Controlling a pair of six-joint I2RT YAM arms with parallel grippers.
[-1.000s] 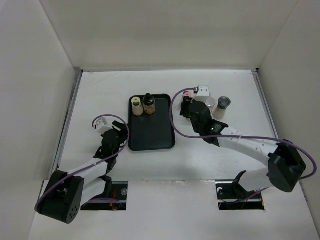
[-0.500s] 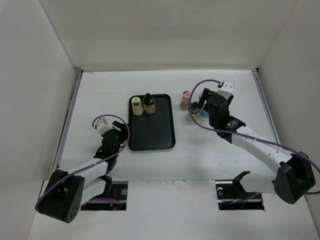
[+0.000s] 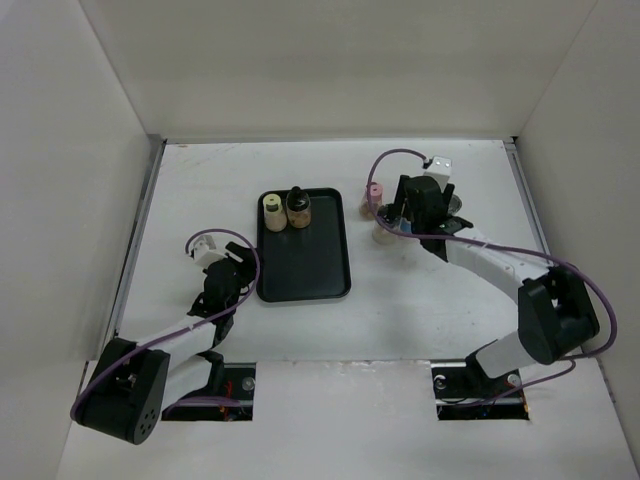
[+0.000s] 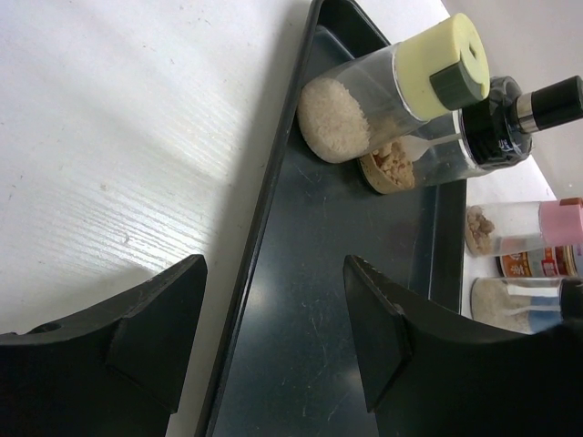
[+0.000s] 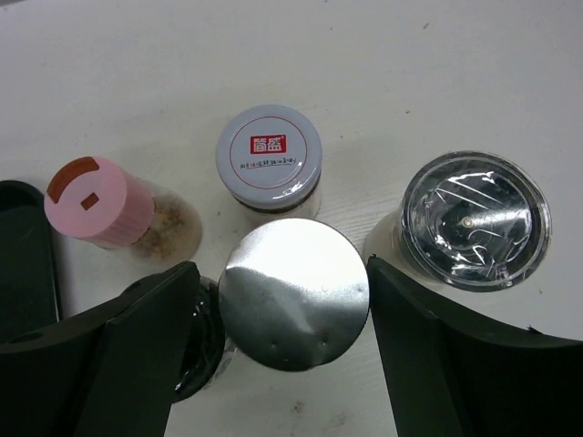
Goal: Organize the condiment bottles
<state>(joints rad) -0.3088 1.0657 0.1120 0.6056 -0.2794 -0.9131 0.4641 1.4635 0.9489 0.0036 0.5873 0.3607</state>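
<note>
Your right claw (image 5: 281, 273) is apart, one jaw either side of the silver-lidded bottle (image 5: 293, 309). Your left claw (image 4: 273, 296) is apart too, empty, over the rim of the black tray (image 4: 319, 255).

A black tray (image 3: 303, 268) lies on the table (image 3: 200, 190), with a cream-capped bottle (image 3: 273, 212) and a black-capped bottle (image 3: 298, 208) upright side by side at its far end. The left end effector (image 3: 236, 272) sits beside the tray's left edge. The right end effector (image 3: 408, 218) hangs over a cluster that includes a pink-capped bottle (image 3: 376, 194).
</note>
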